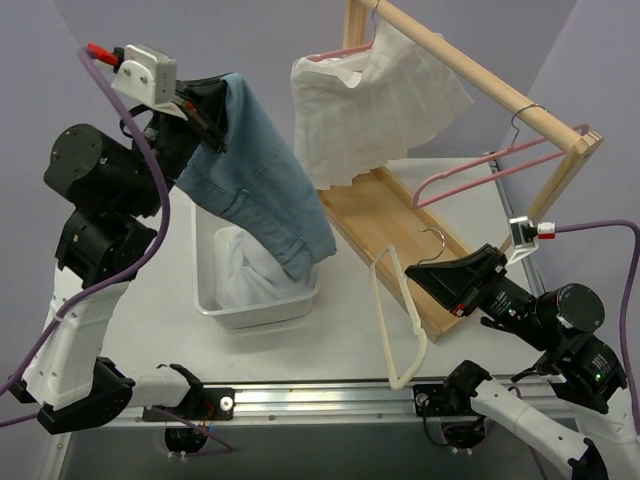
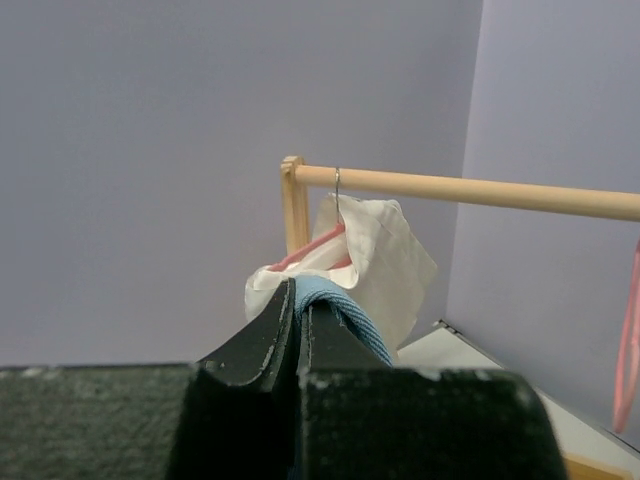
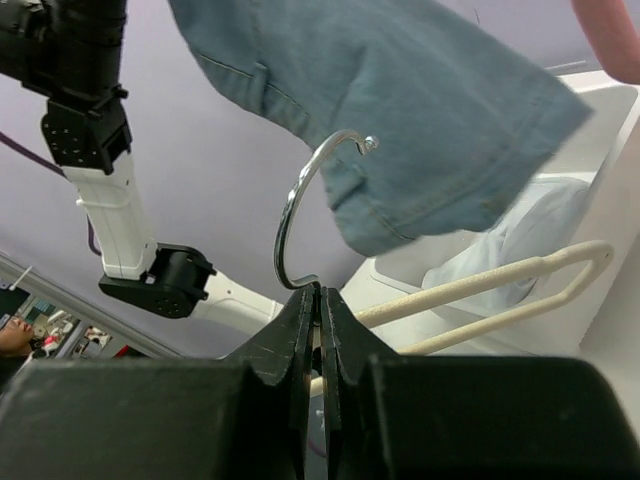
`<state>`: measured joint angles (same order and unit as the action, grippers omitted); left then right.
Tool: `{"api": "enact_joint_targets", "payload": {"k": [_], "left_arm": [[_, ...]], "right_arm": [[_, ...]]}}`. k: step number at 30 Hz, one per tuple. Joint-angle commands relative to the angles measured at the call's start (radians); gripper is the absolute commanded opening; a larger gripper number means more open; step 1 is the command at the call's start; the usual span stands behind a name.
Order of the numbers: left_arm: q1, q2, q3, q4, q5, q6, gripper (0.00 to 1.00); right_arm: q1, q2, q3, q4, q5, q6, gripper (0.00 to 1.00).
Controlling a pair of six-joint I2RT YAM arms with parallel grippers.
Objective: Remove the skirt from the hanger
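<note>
Pinched shut, the left gripper (image 1: 208, 122) holds the denim skirt (image 1: 262, 175) by one top edge, high in the upper left of the overhead view. The left wrist view shows a fold of blue cloth squeezed between its fingers (image 2: 262, 335). The skirt hangs free of the hanger, draping down to the right with its lower hem over the white bin (image 1: 207, 292). I cannot tell whether the hem touches the pale cloth (image 1: 243, 268) inside.

The right gripper (image 1: 425, 272), at lower right, is closed narrowly on the neck of the cream hanger (image 1: 400, 335), just below its metal hook (image 3: 298, 205). The hanger's body dangles toward the table (image 1: 340, 335).

Behind stands a wooden rack (image 1: 480, 75) carrying a white garment (image 1: 370, 100) and an empty pink hanger (image 1: 480, 170).
</note>
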<state>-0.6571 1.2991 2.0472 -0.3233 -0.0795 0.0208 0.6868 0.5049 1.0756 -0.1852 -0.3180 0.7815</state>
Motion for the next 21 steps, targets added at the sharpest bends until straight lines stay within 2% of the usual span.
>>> {"api": "enact_joint_targets", "payload": {"k": [1,9,14,21], "left_arm": [[0.008,-0.004,0.048,0.099,-0.055,0.065,0.02],[0.059,-0.027,-0.094,0.095,-0.017,-0.008,0.02],[0.142,-0.050,-0.196,0.104,0.063,-0.130,0.02],[0.229,-0.103,-0.353,0.131,0.028,-0.177,0.02]], "right_arm": [[-0.006,0.017,-0.011,0.047,0.008,-0.011,0.00],[-0.009,0.006,-0.032,0.050,0.014,-0.005,0.00],[-0.009,-0.005,-0.039,0.043,0.019,-0.004,0.00],[-0.010,-0.022,-0.065,0.047,0.016,0.015,0.00]]}}
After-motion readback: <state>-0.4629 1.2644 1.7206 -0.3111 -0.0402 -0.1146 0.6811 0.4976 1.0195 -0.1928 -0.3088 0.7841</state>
